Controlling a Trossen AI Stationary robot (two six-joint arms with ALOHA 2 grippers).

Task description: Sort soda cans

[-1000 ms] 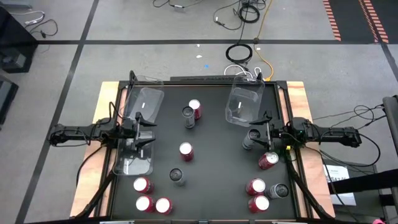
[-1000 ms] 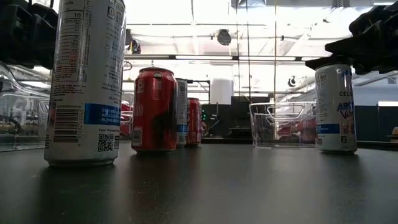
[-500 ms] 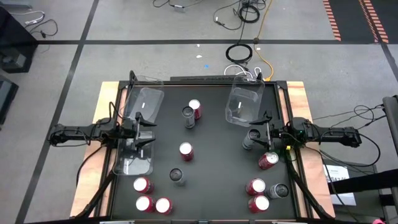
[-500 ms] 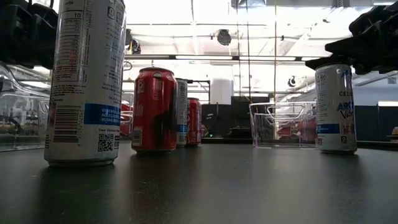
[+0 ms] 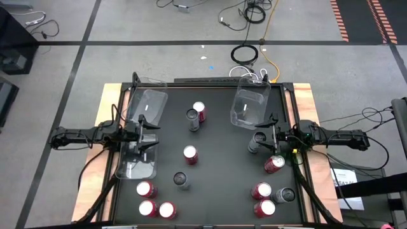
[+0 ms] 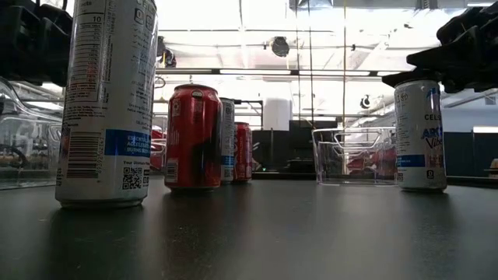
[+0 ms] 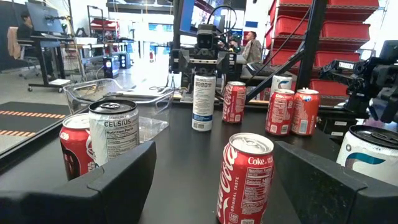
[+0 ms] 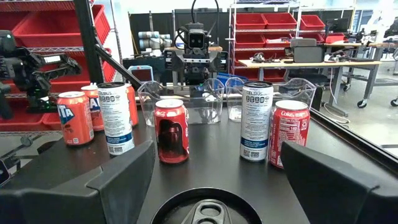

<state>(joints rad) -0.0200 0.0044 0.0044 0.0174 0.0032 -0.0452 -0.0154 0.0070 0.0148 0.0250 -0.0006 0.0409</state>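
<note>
Soda cans stand upright on the black table top (image 5: 216, 137). Red ones (image 5: 189, 154) (image 5: 199, 108) are mid-table, several more sit near the front left (image 5: 147, 207) and front right (image 5: 261, 190), and dark-topped ones (image 5: 181, 180) (image 5: 193, 117) stand among them. My left gripper (image 5: 152, 135) (image 7: 214, 186) hovers open and level at the table's left, over a clear bin. My right gripper (image 5: 269, 137) (image 8: 214, 168) hovers open and level at the right. One dark-topped can (image 5: 256, 141) (image 8: 202, 210) stands just under and ahead of its fingers, and the low view shows it (image 6: 420, 136) below the gripper.
Two clear plastic bins (image 5: 147, 105) (image 5: 136, 163) lie along the table's left side, and a third (image 5: 249, 105) is at the far right. Cables run across the floor beyond the far edge. The table's middle strip between the cans is bare.
</note>
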